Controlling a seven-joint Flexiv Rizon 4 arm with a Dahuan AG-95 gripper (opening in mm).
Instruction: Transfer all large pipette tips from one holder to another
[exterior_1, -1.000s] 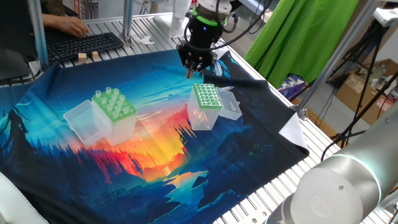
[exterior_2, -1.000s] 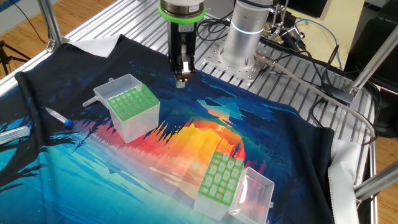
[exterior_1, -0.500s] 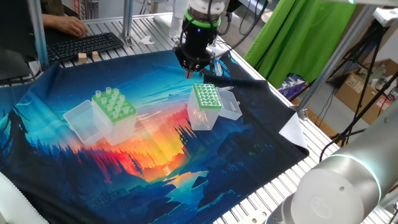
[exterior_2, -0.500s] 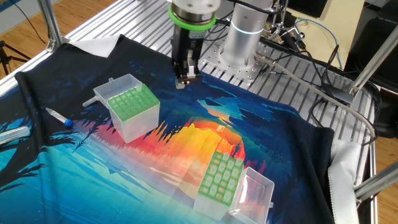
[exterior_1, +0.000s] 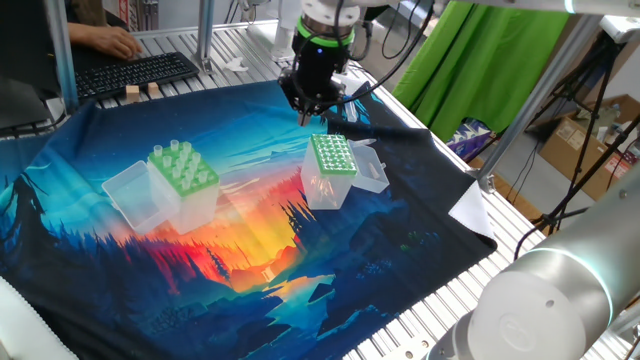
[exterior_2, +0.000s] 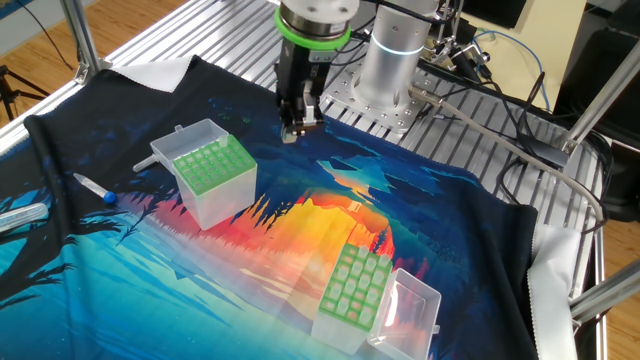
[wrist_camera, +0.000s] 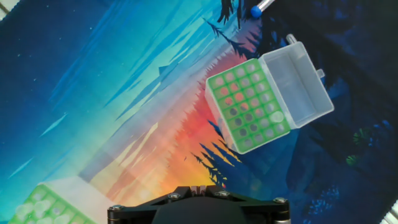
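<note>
The holder with the light-green, wide-holed top (exterior_1: 183, 178) (exterior_2: 355, 285) stands on the printed cloth with its clear lid open. Several large pipette tips (exterior_1: 174, 155) stick up from it. Only its corner (wrist_camera: 37, 202) shows in the hand view. The narrower box with the darker-green top (exterior_1: 332, 160) (exterior_2: 212, 172) (wrist_camera: 247, 106) also stands open, and one whitish round end (wrist_camera: 277, 116) sits in a hole near its lid. My gripper (exterior_1: 305, 112) (exterior_2: 291, 130) (wrist_camera: 199, 186) hangs above the cloth just behind this narrower box. It is shut, with nothing seen between its fingers.
A blue-tipped plastic piece (exterior_2: 95, 187) (wrist_camera: 256, 9) and a clear tube (exterior_2: 20, 215) lie on the cloth beside the narrower box. A keyboard (exterior_1: 135, 70) with a person's hand sits at the table's back. The robot base (exterior_2: 400, 50), cables and metal frame posts (exterior_2: 75, 35) ring the cloth.
The hand has turned a little above the cloth. The gripper stays shut, and both boxes have stayed where they were.
</note>
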